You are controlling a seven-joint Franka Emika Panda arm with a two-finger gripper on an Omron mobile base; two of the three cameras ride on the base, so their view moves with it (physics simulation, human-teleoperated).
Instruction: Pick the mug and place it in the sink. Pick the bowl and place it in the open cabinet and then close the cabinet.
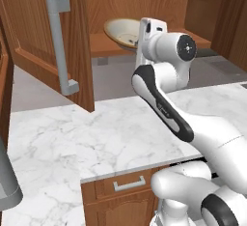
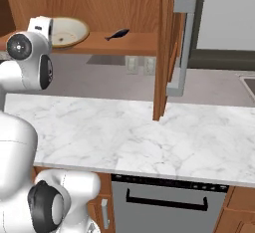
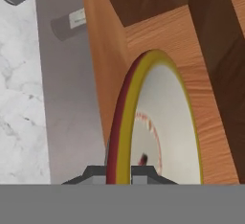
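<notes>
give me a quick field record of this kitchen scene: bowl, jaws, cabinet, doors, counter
bowl: wide shallow tan-brown bowl with cream inside, tilted, over the wooden cabinet shelf
jaws: gripper shut on the bowl's rim
cabinet: brown wooden wall cabinet, open
doors: both swung out, with long grey bar handles
other on shelf: small dark fish-shaped item, right of the bowl
counter: white marble countertop below the cabinet
task stage: bowl at the shelf, not yet released; cabinet not yet closed
</notes>
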